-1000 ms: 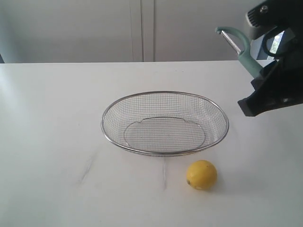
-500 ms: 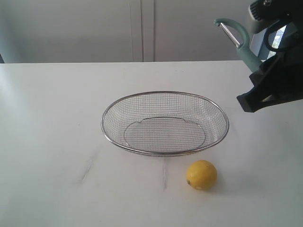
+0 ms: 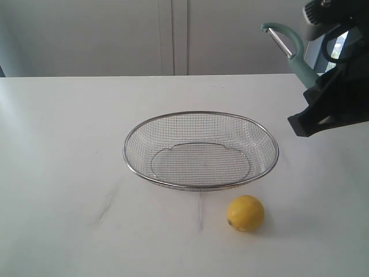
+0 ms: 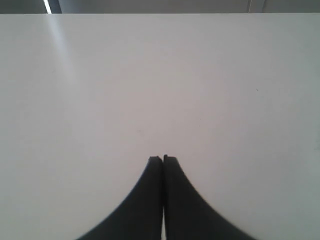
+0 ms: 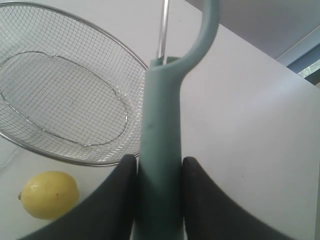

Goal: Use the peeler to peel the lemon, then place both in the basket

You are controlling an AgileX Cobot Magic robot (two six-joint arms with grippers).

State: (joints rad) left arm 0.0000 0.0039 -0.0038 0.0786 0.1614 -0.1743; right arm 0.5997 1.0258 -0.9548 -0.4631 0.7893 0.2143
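Now r. hand (image 5: 160, 161) clamped on peeler (image 5: 160, 110) handle; l. hand (image 4: 163, 159) together, holds nothing.

Left gripper (image 4: 163, 159), jaws pressed flat together, tips level, right gripper (image 5: 160, 162) held aloft, fingers (image 5: 117, 200) clamped on opposite sides of the peeler (image 5: 160, 115) handle, blade head projecting beyond the fingertips

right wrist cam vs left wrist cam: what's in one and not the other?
Right wrist only: the peeler, its handle clamped in the right hand; the basket; and the lemon, lying outside the basket next to its rim.
Left wrist only: the left hand, shut with nothing in it.
Both: the white table.
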